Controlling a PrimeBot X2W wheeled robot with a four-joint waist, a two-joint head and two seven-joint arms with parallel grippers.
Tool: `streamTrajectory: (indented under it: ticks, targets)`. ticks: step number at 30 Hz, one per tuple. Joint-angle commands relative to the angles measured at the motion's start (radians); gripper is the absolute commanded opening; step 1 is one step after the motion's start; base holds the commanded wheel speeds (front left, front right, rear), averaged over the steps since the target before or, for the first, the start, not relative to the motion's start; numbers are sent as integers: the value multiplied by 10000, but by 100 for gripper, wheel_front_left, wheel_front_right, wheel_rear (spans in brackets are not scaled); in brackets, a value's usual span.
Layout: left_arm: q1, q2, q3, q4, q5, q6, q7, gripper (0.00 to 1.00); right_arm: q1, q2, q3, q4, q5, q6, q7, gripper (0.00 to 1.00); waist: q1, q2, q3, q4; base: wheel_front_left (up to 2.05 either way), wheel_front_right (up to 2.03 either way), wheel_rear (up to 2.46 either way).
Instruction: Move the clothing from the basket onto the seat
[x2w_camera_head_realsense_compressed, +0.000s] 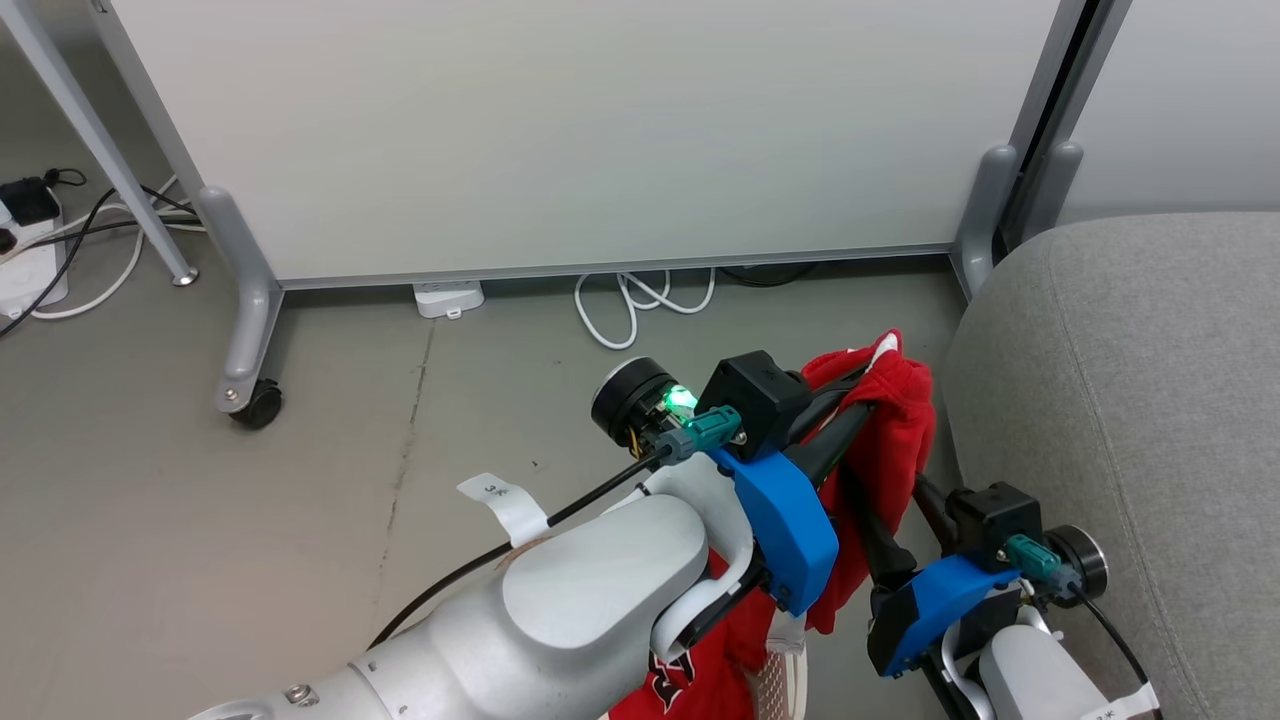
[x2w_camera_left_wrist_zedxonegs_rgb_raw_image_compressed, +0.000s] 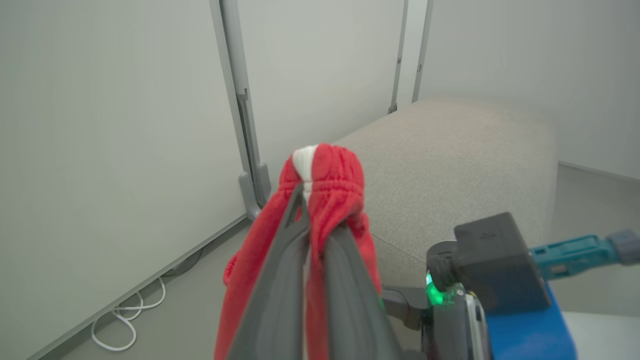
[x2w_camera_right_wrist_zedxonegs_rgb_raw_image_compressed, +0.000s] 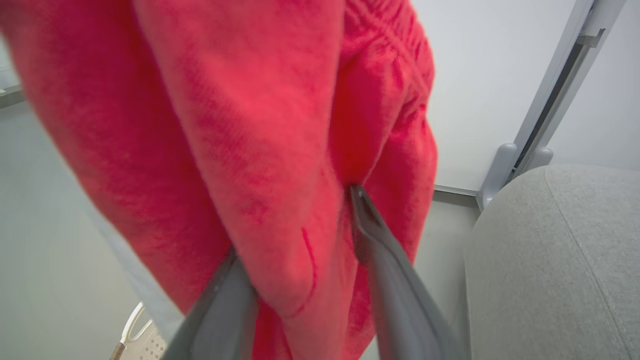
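Now the left end effector (x2w_camera_left_wrist_zedxonegs_rgb_raw_image_compressed: 311, 210) pinches the clothing (x2w_camera_left_wrist_zedxonegs_rgb_raw_image_compressed: 330, 170) high to reach the seat (x2w_camera_left_wrist_zedxonegs_rgb_raw_image_compressed: 450, 165); I cannot tell if the right end effector (x2w_camera_right_wrist_zedxonegs_rgb_raw_image_compressed: 295, 225) grips.

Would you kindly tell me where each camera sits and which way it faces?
Head view: on the head, facing down at floor, partition, seat; left arm and right arm show.
Left wrist view: along left jaws shut on clothing, toward the seat.
Right wrist view: along right jaws straddling clothing, partition beyond.
All share clothing and seat.
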Motion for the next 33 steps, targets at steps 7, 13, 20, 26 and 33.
streamTrajectory:
  ticks: [7, 13, 20, 26, 33]
  targets:
    - [75, 4, -23, 34, 9, -31, 4, 0, -219, -33, 67, 144, 154, 5, -59, 0, -1, 0, -36, -62, 0, 0, 0]
    - [108, 4, -23, 81, 44, -54, 60, 0, -176, -33, 7, 104, 227, 5, -61, 0, -1, 0, -52, -88, 0, 0, 0]
    - [97, 4, -24, 129, 23, -44, 45, 0, -230, -33, -55, 44, 151, 5, -62, 0, -1, 0, -44, -122, 0, 0, 0]
    - [170, 4, -22, 147, 79, -99, 112, 0, -148, -33, -58, 1, 156, 5, -62, 0, -1, 0, -87, -140, 0, 0, 0]
    - [221, 4, -22, 166, 82, -120, 153, 33, -111, -33, -81, 52, 115, 5, -63, 0, -1, 0, -138, -154, 0, 0, 0]
